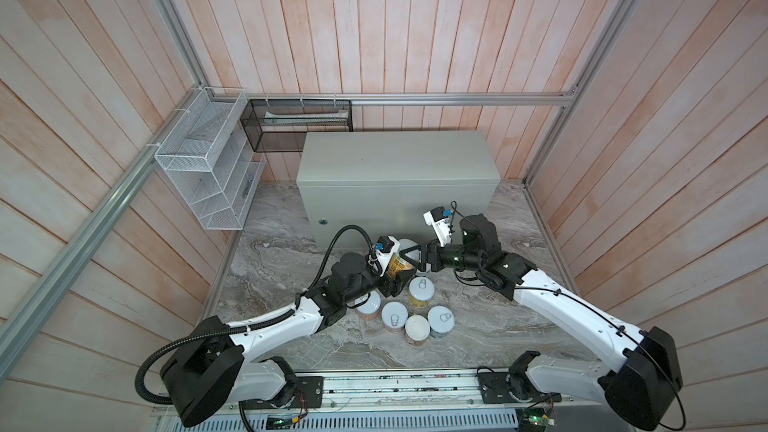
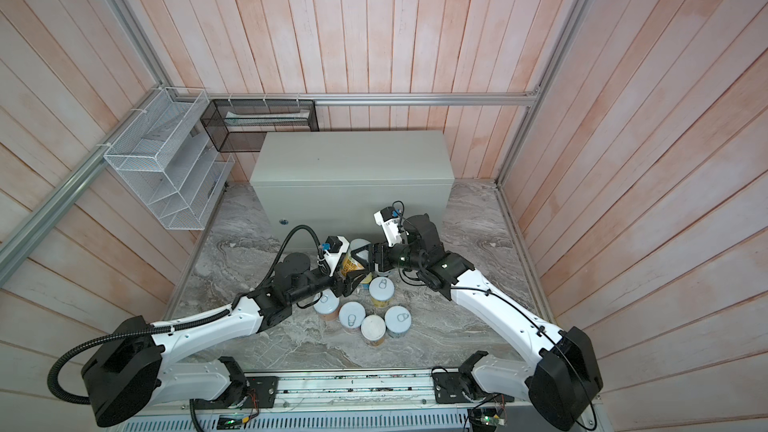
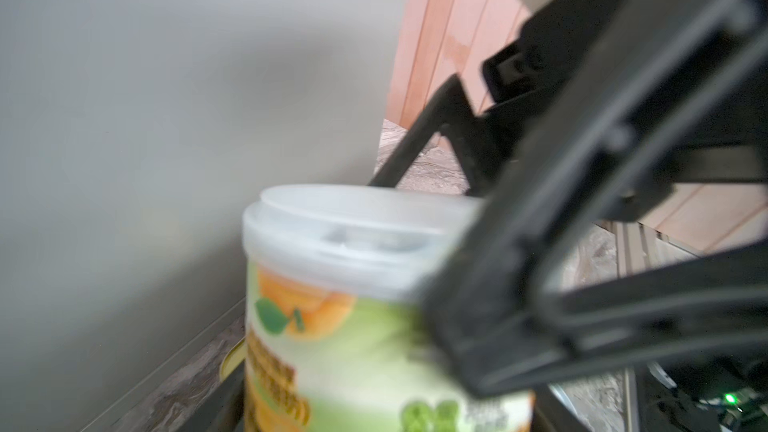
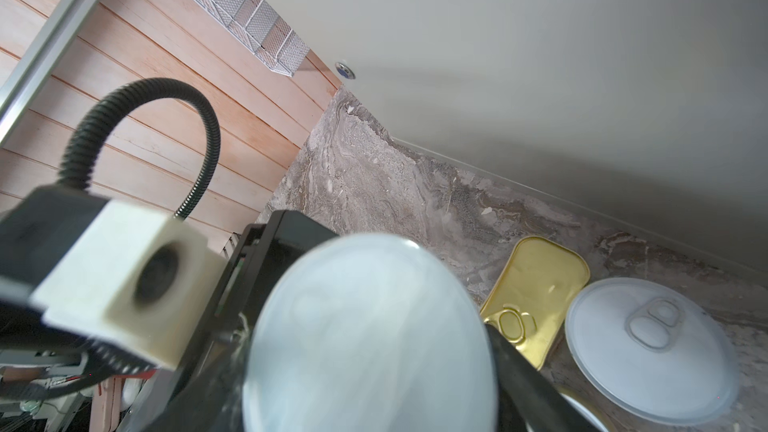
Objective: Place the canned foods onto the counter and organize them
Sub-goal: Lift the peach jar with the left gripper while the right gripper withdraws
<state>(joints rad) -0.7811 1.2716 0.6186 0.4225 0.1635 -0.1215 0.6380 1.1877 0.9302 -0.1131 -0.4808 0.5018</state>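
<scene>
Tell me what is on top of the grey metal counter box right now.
Nothing. In both top views the counter shows its whole flat top, bare and uncovered. Cans stand on the stone surface below; the left pincer holds the green-label can.

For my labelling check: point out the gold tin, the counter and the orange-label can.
gold tin [image 4: 540,280]: right wrist view, middle of lid.
counter [image 1: 395,160]: a top view, bare flat top.
orange-label can [image 3: 332,326]: left wrist view, its label.
</scene>
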